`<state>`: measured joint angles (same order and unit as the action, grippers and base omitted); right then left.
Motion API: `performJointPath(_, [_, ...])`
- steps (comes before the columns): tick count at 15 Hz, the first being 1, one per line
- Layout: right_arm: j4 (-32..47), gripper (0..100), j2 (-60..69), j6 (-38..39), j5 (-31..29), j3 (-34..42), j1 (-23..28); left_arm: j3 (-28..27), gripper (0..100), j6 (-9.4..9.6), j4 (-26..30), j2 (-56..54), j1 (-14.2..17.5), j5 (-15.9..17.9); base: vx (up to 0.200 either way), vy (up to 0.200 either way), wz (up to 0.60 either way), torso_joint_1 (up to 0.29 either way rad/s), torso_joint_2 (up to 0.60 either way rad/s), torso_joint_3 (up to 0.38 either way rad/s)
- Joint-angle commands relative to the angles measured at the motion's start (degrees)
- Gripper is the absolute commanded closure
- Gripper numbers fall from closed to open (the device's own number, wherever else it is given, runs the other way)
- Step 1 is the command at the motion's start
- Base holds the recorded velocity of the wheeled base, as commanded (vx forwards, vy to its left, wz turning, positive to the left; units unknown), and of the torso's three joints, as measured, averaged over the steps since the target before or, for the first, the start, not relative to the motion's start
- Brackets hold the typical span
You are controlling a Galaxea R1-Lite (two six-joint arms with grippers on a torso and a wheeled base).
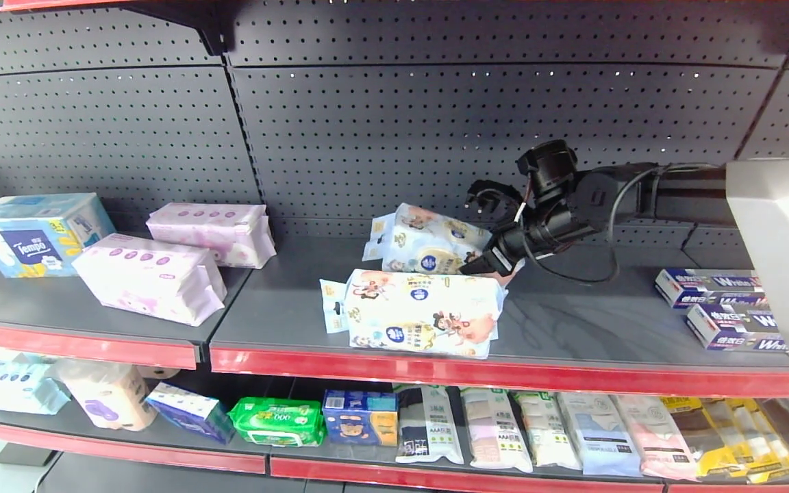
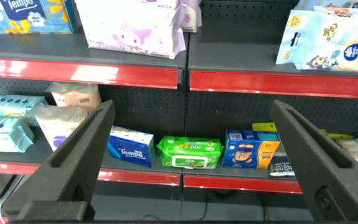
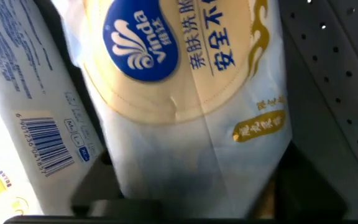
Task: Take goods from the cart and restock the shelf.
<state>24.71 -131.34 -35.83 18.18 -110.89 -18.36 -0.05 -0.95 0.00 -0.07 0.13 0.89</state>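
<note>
Left gripper (image 2: 191,107) hangs spread wide, empty, before lower shelf (image 2: 142,177). Front tissue pack (image 1: 422,311) lies on middle shelf (image 1: 572,322); rear tissue pack (image 1: 429,239) tilts behind it, right gripper (image 1: 490,263) at its end, grip can't tell. Placement seemingly almost done.

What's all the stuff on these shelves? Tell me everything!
cartoon tissue packs: two, white and cream, upper shelf, middle
pink tissue packs: two, upper shelf, left
blue tissue box: one, upper shelf, far left
toothpaste boxes: two, blue and white, upper shelf, right
green wipes pack: one, lower shelf
flat bagged goods: several, mixed colours, lower shelf, right
right gripper: one, black, at the rear cartoon pack
left gripper: one, black, open, facing the lower shelf
</note>
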Motion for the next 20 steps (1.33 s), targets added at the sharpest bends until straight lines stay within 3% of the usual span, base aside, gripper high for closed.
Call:
performJointPath(1, [-0.01,0,-0.23,-0.03,0.02,0.06,-0.10,0.05,0,-0.02,0.00,0.07,0.04,-0.01,0.000,0.000,0.00,0.000,0.00,0.000])
performJointPath(8, [-1.51,0,0.47,0.23,0.02,0.23,1.22,0.05,0,-0.02,0.00,0.07,0.04,-0.01,0.000,0.000,0.00,0.000,0.00,0.000])
performJointPath(16, [-1.51,0,5.57,0.06,0.19,8.84,4.30,0.05,0,-0.02,0.00,0.07,0.04,-0.01,0.000,0.000,0.00,0.000,0.00,0.000])
performJointPath(20, [-1.68,0,5.39,0.23,0.37,8.05,4.30,0.05,0,-0.02,0.00,0.07,0.04,-0.01,0.000,0.000,0.00,0.000,0.00,0.000])
